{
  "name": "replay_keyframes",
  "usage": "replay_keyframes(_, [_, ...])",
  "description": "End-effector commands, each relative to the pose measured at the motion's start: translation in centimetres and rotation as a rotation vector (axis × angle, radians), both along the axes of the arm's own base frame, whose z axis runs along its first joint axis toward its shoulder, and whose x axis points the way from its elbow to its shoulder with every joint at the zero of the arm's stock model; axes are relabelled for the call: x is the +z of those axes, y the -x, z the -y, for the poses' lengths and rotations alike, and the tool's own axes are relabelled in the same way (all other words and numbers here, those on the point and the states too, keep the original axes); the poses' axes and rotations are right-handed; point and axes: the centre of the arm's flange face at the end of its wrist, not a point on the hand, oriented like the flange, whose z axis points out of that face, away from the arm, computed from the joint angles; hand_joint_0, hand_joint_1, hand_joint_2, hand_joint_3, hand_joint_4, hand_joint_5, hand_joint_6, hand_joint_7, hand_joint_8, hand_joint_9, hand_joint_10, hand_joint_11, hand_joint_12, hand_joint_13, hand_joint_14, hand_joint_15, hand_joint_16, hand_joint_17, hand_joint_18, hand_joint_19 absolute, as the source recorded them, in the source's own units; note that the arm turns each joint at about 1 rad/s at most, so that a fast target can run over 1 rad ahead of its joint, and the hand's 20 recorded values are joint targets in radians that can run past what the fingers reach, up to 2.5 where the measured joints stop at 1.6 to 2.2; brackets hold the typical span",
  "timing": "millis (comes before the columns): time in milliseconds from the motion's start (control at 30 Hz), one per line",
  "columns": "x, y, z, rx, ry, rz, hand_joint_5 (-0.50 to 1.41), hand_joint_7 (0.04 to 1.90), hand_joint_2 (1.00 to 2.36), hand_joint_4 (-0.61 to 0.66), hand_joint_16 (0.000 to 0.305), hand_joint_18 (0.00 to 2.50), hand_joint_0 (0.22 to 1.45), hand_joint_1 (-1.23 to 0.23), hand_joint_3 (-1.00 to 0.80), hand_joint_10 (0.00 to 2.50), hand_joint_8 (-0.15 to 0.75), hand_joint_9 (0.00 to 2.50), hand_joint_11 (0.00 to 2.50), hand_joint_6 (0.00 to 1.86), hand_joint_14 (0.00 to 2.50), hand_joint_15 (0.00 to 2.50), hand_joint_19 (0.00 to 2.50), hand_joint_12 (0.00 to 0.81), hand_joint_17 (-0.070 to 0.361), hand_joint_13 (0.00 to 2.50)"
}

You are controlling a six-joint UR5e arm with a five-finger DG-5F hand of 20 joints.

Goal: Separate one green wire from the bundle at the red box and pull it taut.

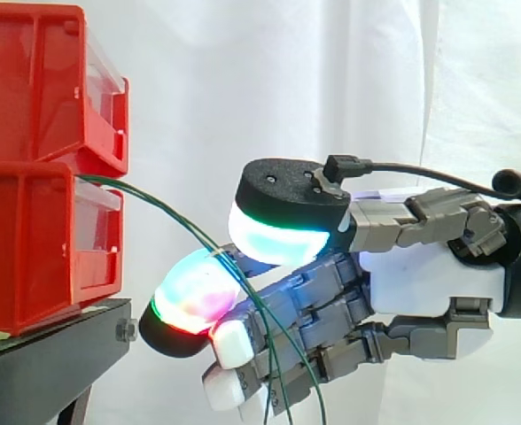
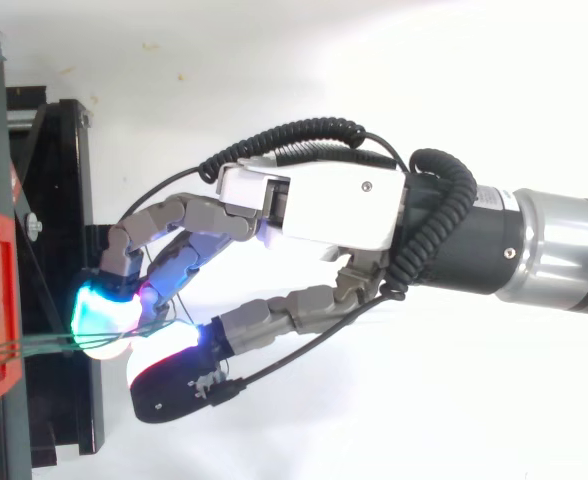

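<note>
Your hand [image 1: 429,283] comes in from the right, and its fingers [image 1: 194,297] are bent. The thumb and one finger press together on the green wires [image 1: 167,208], near the red bins [image 1: 30,239]. The wires come out between the top bin and the bottom bin. They slope down to the fingers, then hang down below the hand. From above, you see the wires run from the bins to the glowing tips. The bins sit on a black stand [image 1: 48,354].
</note>
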Motion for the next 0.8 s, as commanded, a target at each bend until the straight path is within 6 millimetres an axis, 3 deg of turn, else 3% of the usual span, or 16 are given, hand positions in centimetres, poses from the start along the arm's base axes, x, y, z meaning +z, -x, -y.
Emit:
replay_keyframes(0, [0.4, 0.0, 0.0, 0.0, 0.004, -0.009, -0.19, 0.98, 1.02, 0.13, 0.048, 0.7, 0.65, -0.73, -0.26, 0.02, 0.318, 0.8, 0.5, 0.93, 0.02, 0.4, 0.34, 0.368, 0.107, 0.81])
replay_keyframes(233, [0.9, 0.1, 0.0, 0.001, 0.011, -0.007, -0.19, 0.92, 1.01, 0.17, 0.047, 0.73, 0.65, -0.77, -0.36, 0.02, 0.314, 0.82, 0.52, 0.94, 0.01, 0.41, 0.34, 0.365, 0.106, 0.83])
replay_keyframes(333, [0.8, 0.2, 0.0, 0.001, 0.014, -0.014, -0.18, 0.9, 1.01, 0.18, 0.047, 0.73, 0.6, -0.66, -0.42, 0.02, 0.314, 0.85, 0.53, 0.94, 0.02, 0.42, 0.36, 0.365, 0.107, 0.84])
replay_keyframes(533, [1.3, 0.3, 0.0, 0.001, 0.017, -0.009, -0.18, 0.97, 1.01, 0.18, 0.049, 0.73, 0.59, -0.53, -0.4, 0.02, 0.315, 0.87, 0.52, 0.91, 0.01, 0.43, 0.38, 0.37, 0.11, 0.84])
replay_keyframes(767, [1.4, 0.3, 0.3, -0.003, 0.021, -0.011, -0.18, 0.97, 1.01, 0.18, 0.049, 0.72, 0.6, -0.57, -0.34, 0.02, 0.321, 0.87, 0.53, 0.9, 0.01, 0.43, 0.39, 0.374, 0.111, 0.84])
